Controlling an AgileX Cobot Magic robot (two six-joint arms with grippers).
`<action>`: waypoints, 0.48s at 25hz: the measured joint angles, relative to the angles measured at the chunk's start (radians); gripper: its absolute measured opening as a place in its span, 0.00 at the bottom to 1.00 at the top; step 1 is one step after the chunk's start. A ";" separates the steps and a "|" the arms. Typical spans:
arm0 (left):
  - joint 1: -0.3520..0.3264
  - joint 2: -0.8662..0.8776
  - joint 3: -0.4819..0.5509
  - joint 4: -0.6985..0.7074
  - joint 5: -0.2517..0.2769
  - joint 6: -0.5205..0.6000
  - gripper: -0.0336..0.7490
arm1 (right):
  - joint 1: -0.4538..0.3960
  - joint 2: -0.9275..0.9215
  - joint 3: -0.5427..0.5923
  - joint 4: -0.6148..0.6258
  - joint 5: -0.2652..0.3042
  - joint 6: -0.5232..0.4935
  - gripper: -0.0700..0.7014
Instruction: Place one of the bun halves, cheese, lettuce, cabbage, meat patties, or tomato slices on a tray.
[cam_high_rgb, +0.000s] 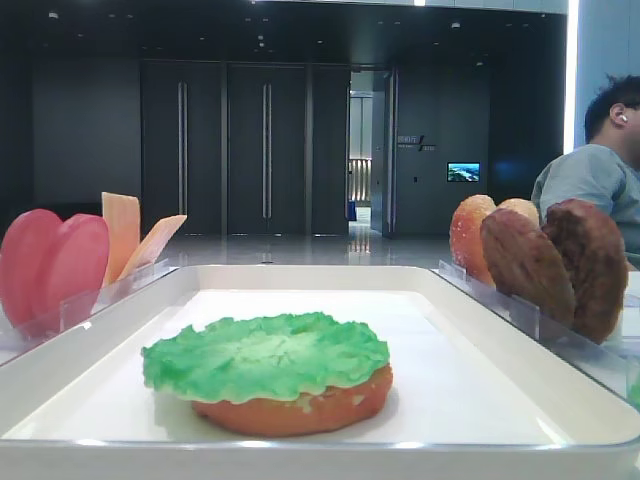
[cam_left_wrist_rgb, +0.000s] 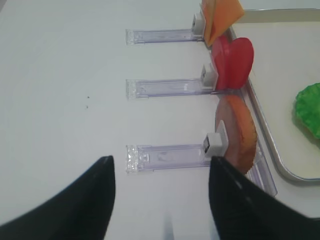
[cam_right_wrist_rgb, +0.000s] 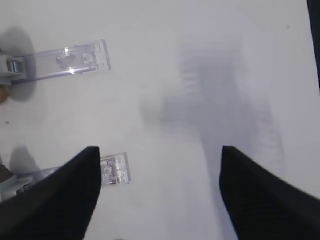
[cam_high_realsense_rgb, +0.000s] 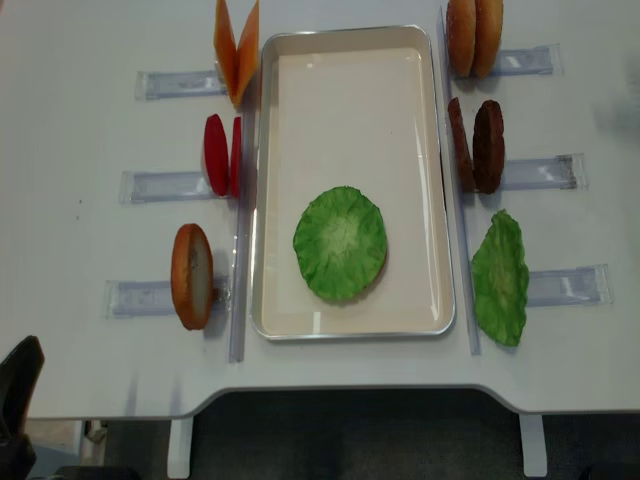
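On the white tray (cam_high_realsense_rgb: 262, 200) lies a bright green lettuce (cam_high_realsense_rgb: 340, 242) on top of a bun half (cam_high_rgb: 290, 410). Left of the tray, tomato slices (cam_high_realsense_rgb: 222, 155), cheese (cam_high_realsense_rgb: 237, 48) and another bun half (cam_high_realsense_rgb: 191, 276) stand on edge. On the right stand meat patties (cam_high_realsense_rgb: 477, 145), two bun halves (cam_high_realsense_rgb: 474, 36) and a green leaf (cam_high_realsense_rgb: 500, 278). My left gripper (cam_left_wrist_rgb: 161, 165) is open and empty above the table, just short of the upright bun half (cam_left_wrist_rgb: 237, 132). My right gripper (cam_right_wrist_rgb: 160, 150) is open over bare white table, holding nothing.
Clear plastic holder strips (cam_high_realsense_rgb: 165, 185) run outward from each food item on both sides of the tray, and two (cam_right_wrist_rgb: 65, 60) lie left of my right gripper. The table's front edge (cam_high_realsense_rgb: 330, 392) is near the tray. A seated person (cam_high_rgb: 600, 170) is behind at the right.
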 joint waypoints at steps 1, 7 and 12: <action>0.000 0.000 0.000 0.000 0.000 0.000 0.62 | 0.000 -0.004 0.000 -0.006 0.000 0.000 0.72; 0.000 0.000 0.000 0.000 0.000 0.000 0.62 | 0.000 -0.101 0.066 0.003 0.000 0.000 0.72; 0.000 0.000 0.000 0.000 0.000 0.000 0.62 | 0.000 -0.259 0.185 0.017 0.000 -0.006 0.72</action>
